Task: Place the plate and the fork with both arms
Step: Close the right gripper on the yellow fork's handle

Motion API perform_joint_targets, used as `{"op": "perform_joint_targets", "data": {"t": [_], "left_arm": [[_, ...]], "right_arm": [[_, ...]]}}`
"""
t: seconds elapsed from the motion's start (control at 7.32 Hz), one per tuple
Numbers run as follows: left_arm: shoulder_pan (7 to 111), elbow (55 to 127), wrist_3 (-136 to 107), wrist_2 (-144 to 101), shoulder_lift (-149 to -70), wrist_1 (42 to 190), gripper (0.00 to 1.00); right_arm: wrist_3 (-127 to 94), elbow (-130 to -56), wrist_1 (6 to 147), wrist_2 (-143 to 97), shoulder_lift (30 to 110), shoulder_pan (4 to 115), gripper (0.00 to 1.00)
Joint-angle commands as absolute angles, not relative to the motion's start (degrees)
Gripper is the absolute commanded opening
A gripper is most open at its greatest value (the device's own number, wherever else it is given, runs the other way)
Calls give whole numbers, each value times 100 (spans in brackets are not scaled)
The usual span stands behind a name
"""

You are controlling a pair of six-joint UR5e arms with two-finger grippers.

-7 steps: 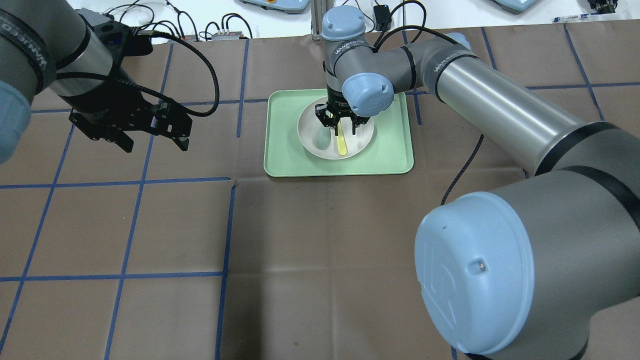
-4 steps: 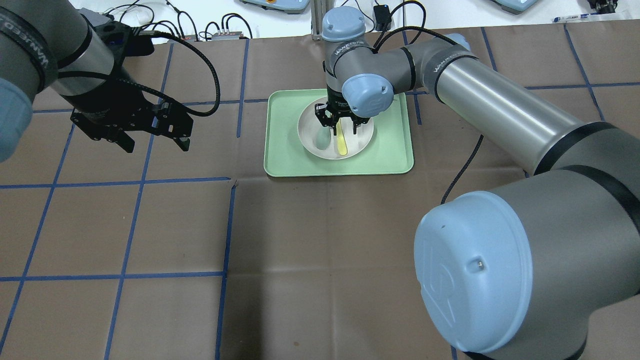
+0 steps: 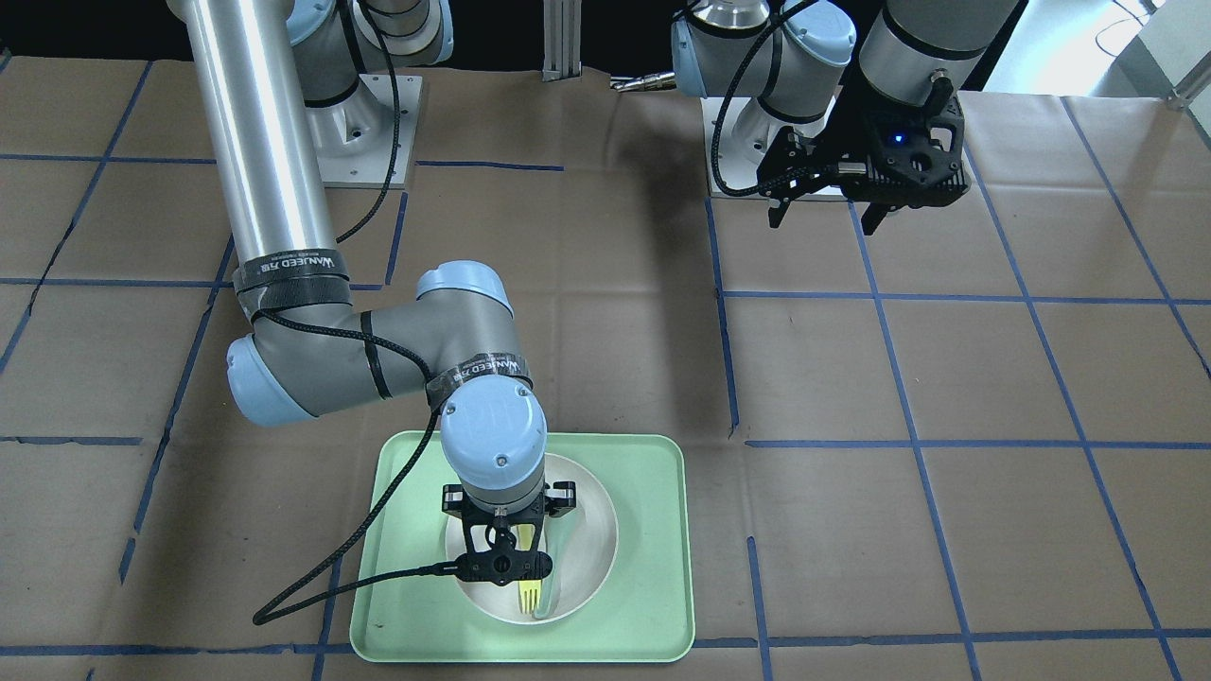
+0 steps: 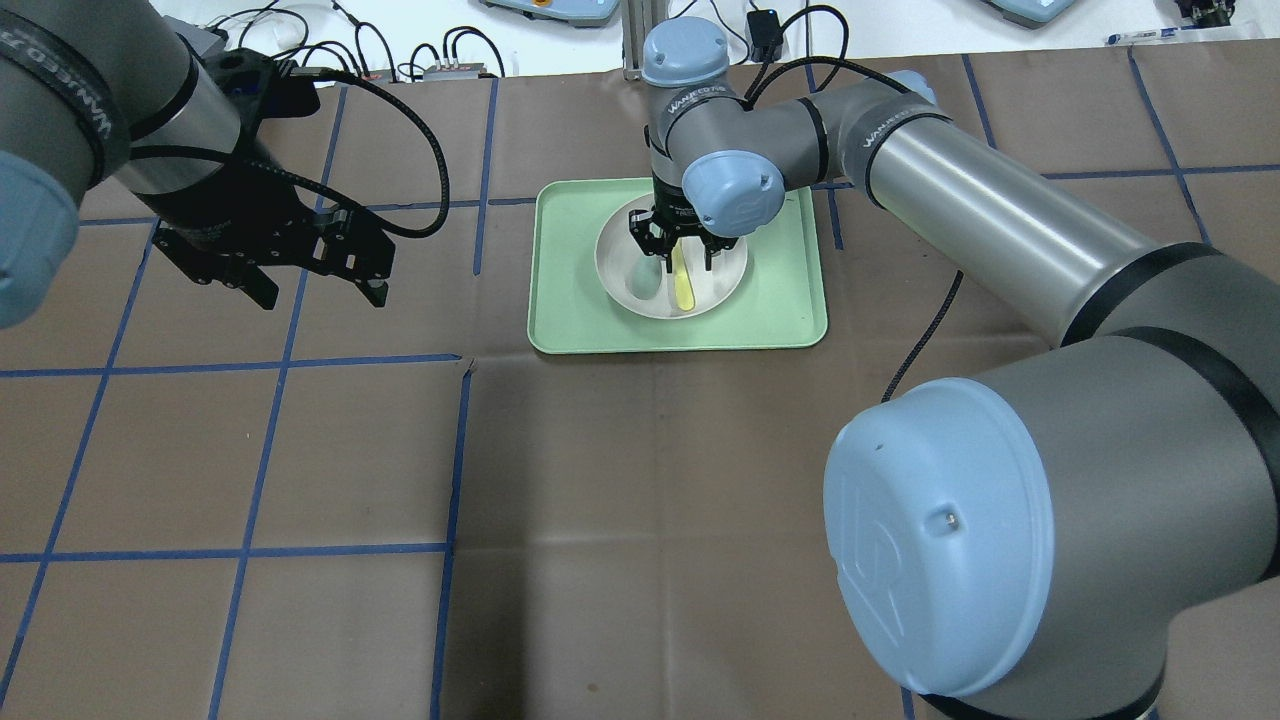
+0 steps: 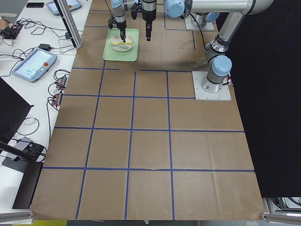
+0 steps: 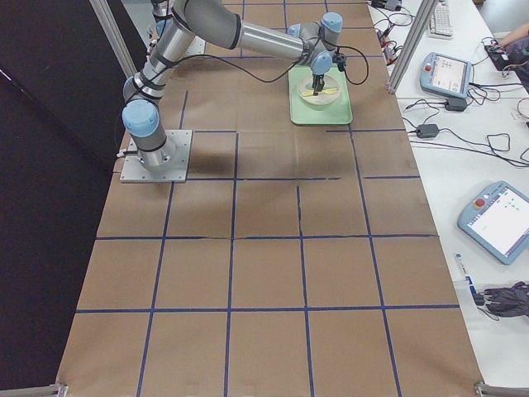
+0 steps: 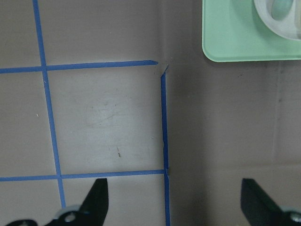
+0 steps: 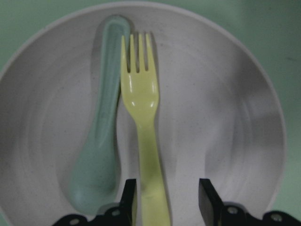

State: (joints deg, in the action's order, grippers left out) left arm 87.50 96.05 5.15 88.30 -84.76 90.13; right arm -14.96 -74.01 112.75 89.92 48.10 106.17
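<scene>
The off-white plate [image 4: 722, 282] lies in the mint-green tray [image 4: 570, 310]. On the plate the pale-yellow fork [image 4: 684, 290] rests beside a grey-green spoon [image 4: 642, 283]. My right gripper [image 4: 678, 255] is lowered over the plate, open, and its fingers straddle the fork's handle. In the right wrist view the fork [image 8: 141, 103] runs up from between the two fingers [image 8: 207, 195], tines away from the camera, with a gap on the handle's right side. My left gripper [image 4: 322, 290] hangs open and holds nothing above the bare table, left of the tray.
Brown paper with blue tape lines covers the table. Cables and small boxes [image 4: 440, 70] lie along the far edge. The tray's corner [image 7: 235, 42] shows at the top right of the left wrist view.
The left arm has shifted slightly to the right, toward the tray. The right gripper stays over the fork with barely any movement.
</scene>
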Motion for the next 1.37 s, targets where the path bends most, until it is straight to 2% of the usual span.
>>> {"op": "perform_joint_targets", "data": {"t": [0.0,0.68,0.82,1.09,1.23], "left_arm": [[8789,9606,519,8833,-8455,9026,100],[8929,9606,492,9018,-8437,9053,100],[8938,9606,492,9018,-8437,9053,100],[8938,9615,501,9009,-8464,9044,100],[8938,9624,518,9009,-8464,9044,100]], "right_arm": [[-1494,-7392,11276,8991,4711,10617,54],[-1494,-7392,11602,8991,4614,10626,53],[-1503,-7392,11602,8983,4623,10626,46],[-1503,-7383,11593,8974,4623,10617,23],[-1503,-7383,11593,8974,4632,10617,16]]}}
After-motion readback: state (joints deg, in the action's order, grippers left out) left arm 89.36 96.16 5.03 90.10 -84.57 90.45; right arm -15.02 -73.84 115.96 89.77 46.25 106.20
